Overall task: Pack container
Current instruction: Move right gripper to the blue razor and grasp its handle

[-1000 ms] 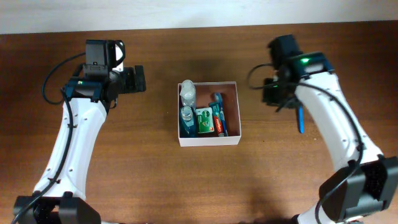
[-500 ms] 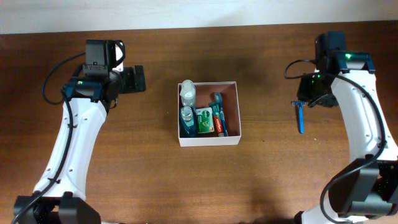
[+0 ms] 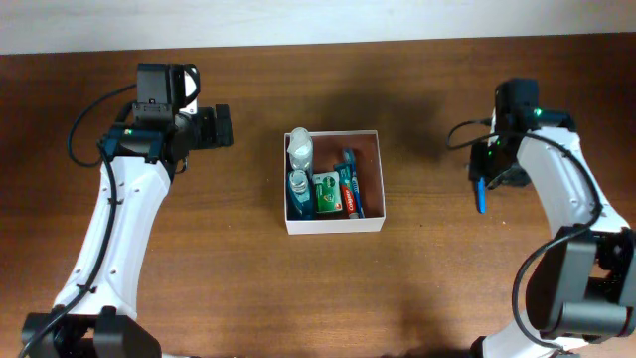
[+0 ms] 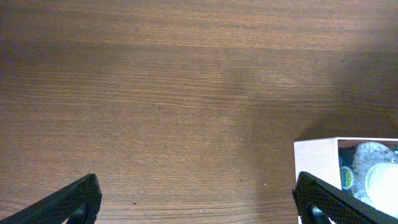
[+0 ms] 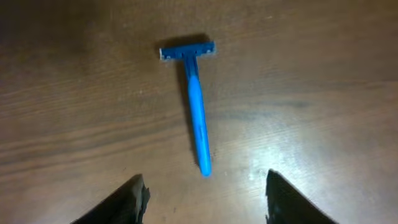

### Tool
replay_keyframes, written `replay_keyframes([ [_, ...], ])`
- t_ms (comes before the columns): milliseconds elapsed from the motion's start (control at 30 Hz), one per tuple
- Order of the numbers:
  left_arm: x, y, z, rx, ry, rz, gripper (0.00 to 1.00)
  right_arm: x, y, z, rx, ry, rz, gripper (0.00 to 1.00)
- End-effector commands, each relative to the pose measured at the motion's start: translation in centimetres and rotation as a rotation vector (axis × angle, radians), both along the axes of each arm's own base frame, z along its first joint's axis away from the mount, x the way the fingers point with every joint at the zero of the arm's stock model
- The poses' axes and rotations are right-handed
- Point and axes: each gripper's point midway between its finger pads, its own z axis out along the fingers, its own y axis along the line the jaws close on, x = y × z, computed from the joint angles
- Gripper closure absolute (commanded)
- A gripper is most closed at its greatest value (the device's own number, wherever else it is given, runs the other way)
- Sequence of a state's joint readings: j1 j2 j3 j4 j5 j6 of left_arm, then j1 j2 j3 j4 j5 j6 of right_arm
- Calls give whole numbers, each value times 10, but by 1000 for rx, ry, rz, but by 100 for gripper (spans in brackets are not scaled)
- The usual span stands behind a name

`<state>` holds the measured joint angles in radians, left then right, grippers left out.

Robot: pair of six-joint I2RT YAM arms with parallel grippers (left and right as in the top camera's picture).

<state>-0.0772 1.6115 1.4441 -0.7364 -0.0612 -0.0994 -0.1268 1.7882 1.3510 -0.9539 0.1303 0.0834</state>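
Fingers [image 5: 134, 202] of our right gripper [image 5: 205, 186] stood partway apart with nothing between them, poised over a blue razor [image 5: 196, 118] that lay flat on the table [image 5: 323, 74], its head away from us and the end of its handle near the gap. Our left gripper [image 4: 196, 186] was spread wide and likewise empty, parked over bare wood well clear of the work. We judged the packing well along: the container [image 3: 333, 227] sat at the middle of the table between our two arms and already held a clear bottle [image 3: 300, 149], a small blue bottle [image 3: 298, 184], a green packet [image 3: 326, 194] and a red tube [image 3: 347, 199]. What remained, as far as we could see, was the razor, lying well to the container's right and not yet grasped. It was a shallow square box with thin white walls, its reddish-brown floor bare at the far right corner.
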Motion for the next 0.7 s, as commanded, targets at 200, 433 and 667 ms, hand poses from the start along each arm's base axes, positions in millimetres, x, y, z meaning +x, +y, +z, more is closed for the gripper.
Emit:
replay_keyframes([
  [200, 0, 1, 19, -6, -47, 14, 0, -16, -7, -61, -2, -14, 2, 45],
  [433, 0, 1, 19, -6, -47, 14, 1, -17, -8, -83, -34, -49, 118, 45],
  [667, 0, 1, 19, -6, -47, 14, 1, -17, -8, -88, -38, -66, 123, 57],
])
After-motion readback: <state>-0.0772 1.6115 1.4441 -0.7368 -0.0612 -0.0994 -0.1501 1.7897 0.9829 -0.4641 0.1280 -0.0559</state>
